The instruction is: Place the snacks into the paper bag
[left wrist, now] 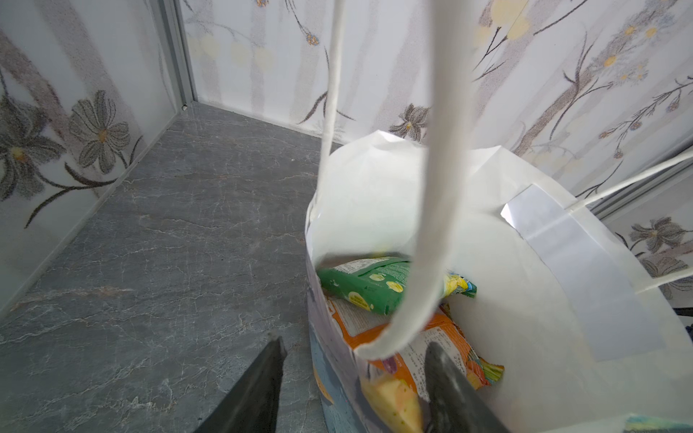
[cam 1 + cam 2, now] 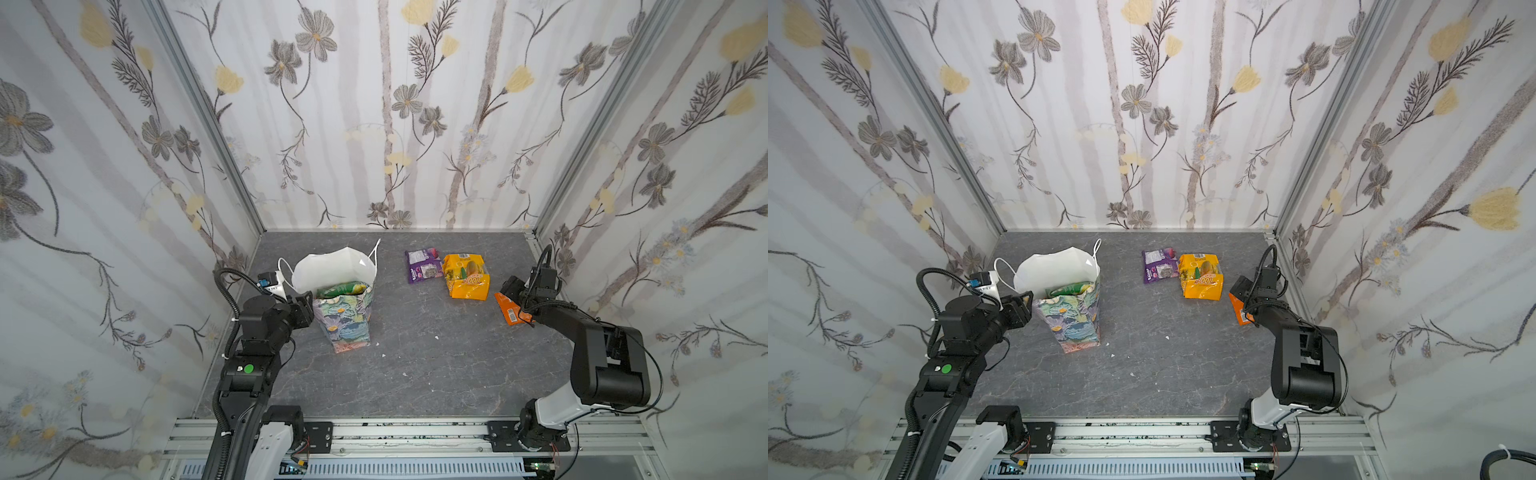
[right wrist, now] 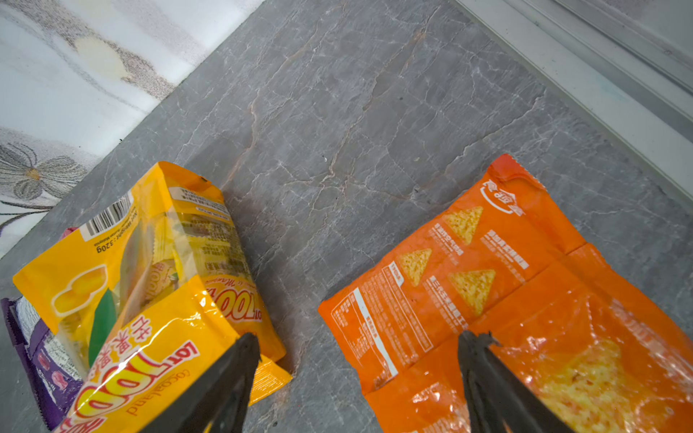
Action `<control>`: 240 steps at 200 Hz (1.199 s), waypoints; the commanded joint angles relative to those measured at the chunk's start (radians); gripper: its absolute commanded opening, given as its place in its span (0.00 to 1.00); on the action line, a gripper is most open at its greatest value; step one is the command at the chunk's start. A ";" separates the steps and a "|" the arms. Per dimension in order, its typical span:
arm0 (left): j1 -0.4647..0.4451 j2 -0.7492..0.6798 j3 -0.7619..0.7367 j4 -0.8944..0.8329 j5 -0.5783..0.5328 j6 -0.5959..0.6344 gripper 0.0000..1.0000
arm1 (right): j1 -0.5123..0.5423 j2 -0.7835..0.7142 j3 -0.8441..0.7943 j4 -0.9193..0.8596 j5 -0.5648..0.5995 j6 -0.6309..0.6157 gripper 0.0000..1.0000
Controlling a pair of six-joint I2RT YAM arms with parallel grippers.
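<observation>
Blocking much of the left wrist view, a blurred white cord handle (image 1: 448,187) hangs close to the lens and hides part of what lies in the paper bag (image 1: 532,307). Under it a green packet (image 1: 369,286) lies on an orange-and-white packet (image 1: 452,324), both partly covered. A pale yellow shape (image 1: 397,406) lower down is cut off by the picture's edge and too unclear to identify. In both top views only the green packet shows over the bag's rim. The bag stands upright in the left part of the table (image 2: 415,365). The orange chip packet (image 2: 509,311) lies near the right edge, partly covered by the right arm (image 2: 582,332). The purple packet (image 2: 424,266) and the yellow packet (image 2: 465,277) lie side by side, edges meeting, toward the back edge, right of the middle. In the right wrist view the purple one is mostly hidden behind the yellow one.

The left gripper (image 1: 356,342) is partly spread and straddles the bag's near wall: one finger outside, one inside above the packets. Whether either presses the paper cannot be told; in the top views its fingertips are hidden. The right gripper (image 3: 360,336) is spread wide and holds nothing. It hangs over bare table between the yellow packet and the orange chip packet, one fingertip over each, contact unclear.
</observation>
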 commanded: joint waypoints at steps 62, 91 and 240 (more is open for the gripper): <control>0.000 0.005 -0.002 0.014 0.006 0.010 0.60 | 0.035 0.093 0.104 -0.112 0.207 -0.142 0.81; 0.000 0.002 -0.002 0.014 0.005 0.010 0.60 | 0.034 0.123 0.114 -0.113 0.208 -0.147 0.82; 0.000 -0.010 -0.004 0.015 0.008 0.012 0.60 | 0.035 0.075 0.035 -0.139 -0.079 -0.096 0.81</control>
